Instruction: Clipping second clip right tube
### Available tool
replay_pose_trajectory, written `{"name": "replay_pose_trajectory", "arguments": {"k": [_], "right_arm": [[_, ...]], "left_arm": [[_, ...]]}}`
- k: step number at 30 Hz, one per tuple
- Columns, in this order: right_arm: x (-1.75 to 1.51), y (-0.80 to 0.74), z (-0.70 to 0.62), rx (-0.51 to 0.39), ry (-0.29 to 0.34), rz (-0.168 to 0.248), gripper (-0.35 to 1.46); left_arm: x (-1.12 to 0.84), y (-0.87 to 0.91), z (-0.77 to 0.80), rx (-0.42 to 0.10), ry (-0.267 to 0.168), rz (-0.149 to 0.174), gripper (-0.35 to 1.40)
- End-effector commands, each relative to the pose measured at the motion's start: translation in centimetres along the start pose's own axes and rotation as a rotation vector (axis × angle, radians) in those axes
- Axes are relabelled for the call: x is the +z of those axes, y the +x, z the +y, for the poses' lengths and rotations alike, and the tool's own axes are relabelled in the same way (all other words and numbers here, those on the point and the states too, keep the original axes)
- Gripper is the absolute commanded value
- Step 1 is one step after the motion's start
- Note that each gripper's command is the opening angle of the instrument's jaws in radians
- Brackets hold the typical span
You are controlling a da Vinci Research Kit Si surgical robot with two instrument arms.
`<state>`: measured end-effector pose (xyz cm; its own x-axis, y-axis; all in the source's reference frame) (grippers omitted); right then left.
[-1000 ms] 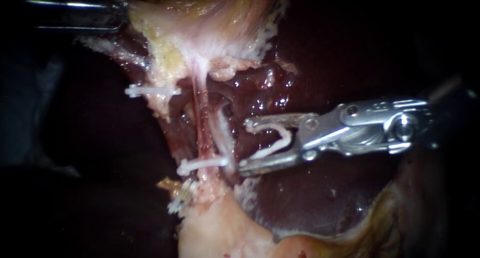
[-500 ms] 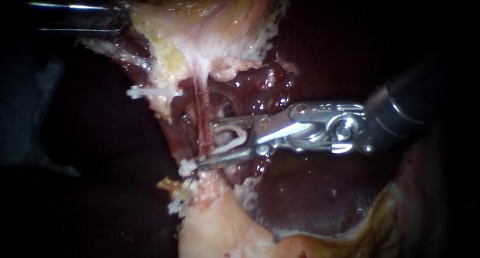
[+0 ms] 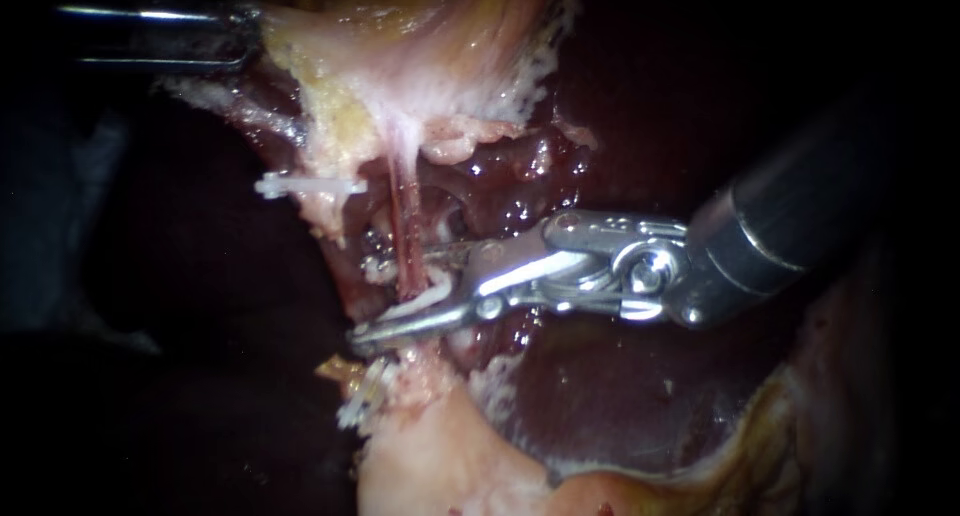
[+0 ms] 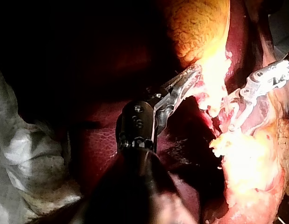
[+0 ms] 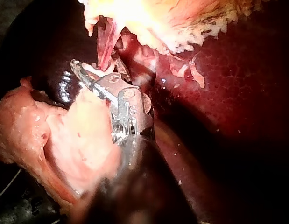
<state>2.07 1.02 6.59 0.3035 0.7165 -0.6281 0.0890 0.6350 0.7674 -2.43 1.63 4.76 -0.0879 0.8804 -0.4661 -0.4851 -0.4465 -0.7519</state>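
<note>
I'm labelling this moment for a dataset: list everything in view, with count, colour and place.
gallbladder: 1, pale yellow-pink, top of the endoscope view.
red tube: 1, red, running down from the gallbladder into the jaws of the right instrument.
liver: 1, dark red, right of the red tube.
pale tissue: 1, pinkish white, bottom of the endoscope view.
placed clips: 2, white, one left of the red tube, the other lower, by the pale tissue.
loaded clip: 1, white, at the red tube.
cloth: 1, grey-white, beside the shaft of the left instrument.
left instrument: 1, dark, from upper left, tip at the gallbladder.
right instrument: 1, silver, from the right, jaws shut on the loaded clip.
</note>
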Motion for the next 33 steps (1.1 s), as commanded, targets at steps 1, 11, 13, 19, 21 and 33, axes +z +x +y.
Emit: {"name": "replay_pose_trajectory", "arguments": {"k": [1, 11, 13, 19, 21, 33], "right_arm": [[0.00, 0.00, -0.02, 0.002, 0.014, 0.000, 0.49], [0.07, 0.05, -0.42, -0.019, 0.144, 0.025, 0.46], [0.08, 0.08, -0.49, -0.022, 0.163, 0.025, 0.46], [0.11, 0.12, -0.61, -0.025, 0.186, 0.028, 0.43], [0.11, 0.13, -0.61, -0.025, 0.186, 0.028, 0.41], [0.01, 0.09, -0.54, -0.024, 0.162, 0.036, -0.18]], "left_arm": [[0.00, 0.00, 0.00, 0.000, 0.001, 0.000, -0.35], [0.00, -0.01, -0.01, 0.001, 0.000, 0.000, -0.35], [0.00, -0.01, -0.01, 0.001, 0.000, 0.000, -0.35], [0.00, -0.01, -0.01, 0.001, 0.000, 0.000, -0.35], [0.00, -0.01, -0.01, 0.001, 0.000, 0.000, -0.35], [0.00, -0.01, -0.01, 0.001, 0.000, 0.000, -0.35]]}}
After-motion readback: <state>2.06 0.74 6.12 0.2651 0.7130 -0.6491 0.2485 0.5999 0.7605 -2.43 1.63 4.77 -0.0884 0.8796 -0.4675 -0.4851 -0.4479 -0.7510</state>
